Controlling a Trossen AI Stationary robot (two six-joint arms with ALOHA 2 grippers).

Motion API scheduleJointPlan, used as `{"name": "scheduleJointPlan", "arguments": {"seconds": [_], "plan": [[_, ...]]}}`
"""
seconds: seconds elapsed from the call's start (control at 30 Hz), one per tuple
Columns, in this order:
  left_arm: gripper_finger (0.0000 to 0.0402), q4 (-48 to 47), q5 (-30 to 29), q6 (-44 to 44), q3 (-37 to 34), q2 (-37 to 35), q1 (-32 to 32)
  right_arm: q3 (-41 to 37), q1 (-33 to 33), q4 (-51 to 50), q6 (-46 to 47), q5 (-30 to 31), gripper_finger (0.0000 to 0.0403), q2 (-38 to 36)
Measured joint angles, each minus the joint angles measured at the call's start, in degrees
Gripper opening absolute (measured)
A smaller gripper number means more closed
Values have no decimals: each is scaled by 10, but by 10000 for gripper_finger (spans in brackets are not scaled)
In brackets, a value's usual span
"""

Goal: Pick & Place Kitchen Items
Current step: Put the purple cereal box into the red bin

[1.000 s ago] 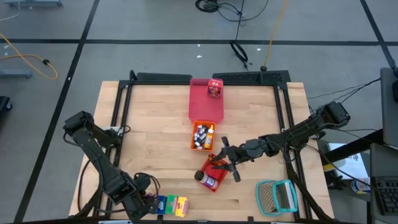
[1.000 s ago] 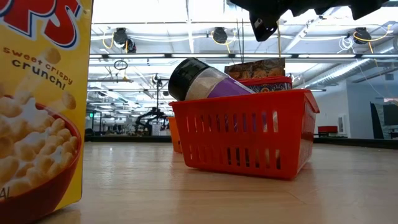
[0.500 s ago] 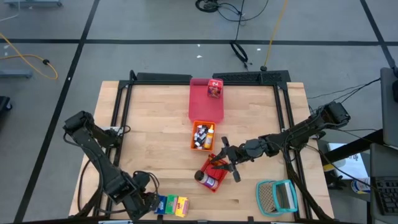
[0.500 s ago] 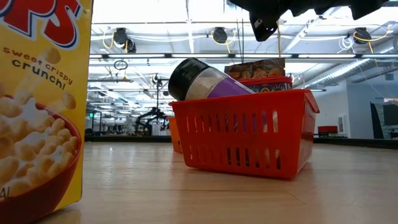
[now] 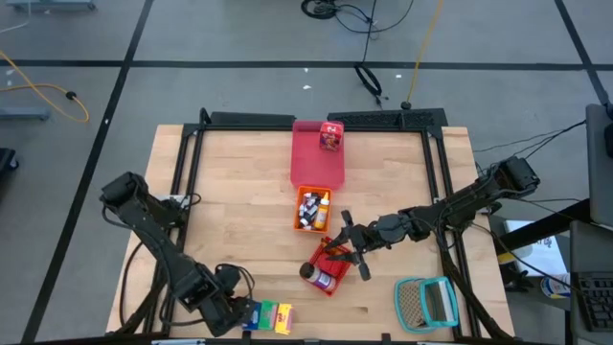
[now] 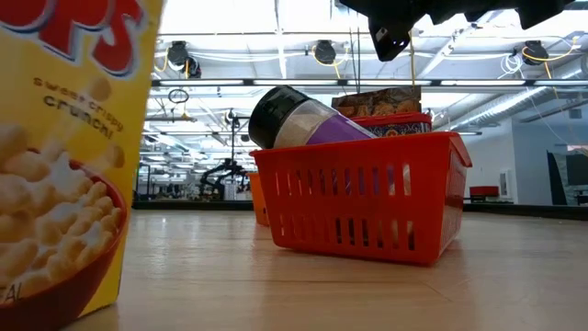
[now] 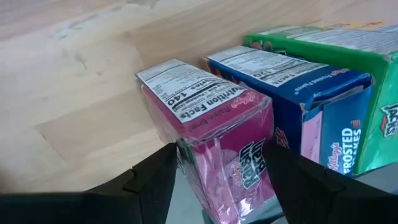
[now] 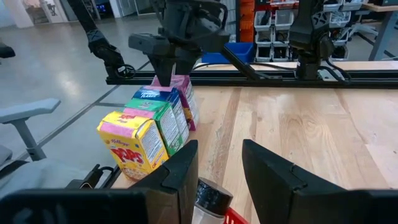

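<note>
Presently mid-pick at the near edge of the broad wooden bench (image 5: pixel 239 182), judging by the left end effector (image 5: pixel 230 309) lowering, part open, over the small pink cereal carton (image 7: pixel 211 130) at the end of a standing row. Next along that row, touching side by side: a blue carton (image 7: pixel 298 93), a green carton (image 7: pixel 367 56) and a yellow carton (image 8: pixel 134 143). Calls next for a grip and a straight lift, probably, clear of the blue neighbour so as not to drag or topple the row, then a carry to a container. Farther back at bench centre, on the long flat pink tray (image 5: pixel 311 168): one small red carton (image 5: pixel 330 135) at the far end, nothing else visible. Just nearer, in the red slotted plastic basket (image 6: pixel 367 211): a dark-lidded clear jar (image 6: pixel 294 115) leaning on the rim, plus a small red container (image 6: pixel 386 119) behind it. Between tray and red basket, in the small orange basket (image 5: pixel 298 206): a cluster of tiny capped bottles (image 5: pixel 311 208). Poised over the red basket, the right end effector (image 5: pixel 347 247), fingers parted, holding nothing.
</note>
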Motion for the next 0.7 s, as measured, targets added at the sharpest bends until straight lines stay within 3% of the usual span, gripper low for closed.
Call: {"name": "scheduleJointPlan", "arguments": {"seconds": [0.33,0.43,0.63,0.7], "plan": [[231,-5,28,36,-11,-1,-2,0,0,0,1,0,116,0],[183,-8,30,52,-11,-1,-2,0,0,0,6,0,116,0],[35,-15,36,69,-13,1,-3,0,0,0,7,0,116,0],[12,-16,34,76,-13,1,-3,0,0,0,6,0,116,0]]}}
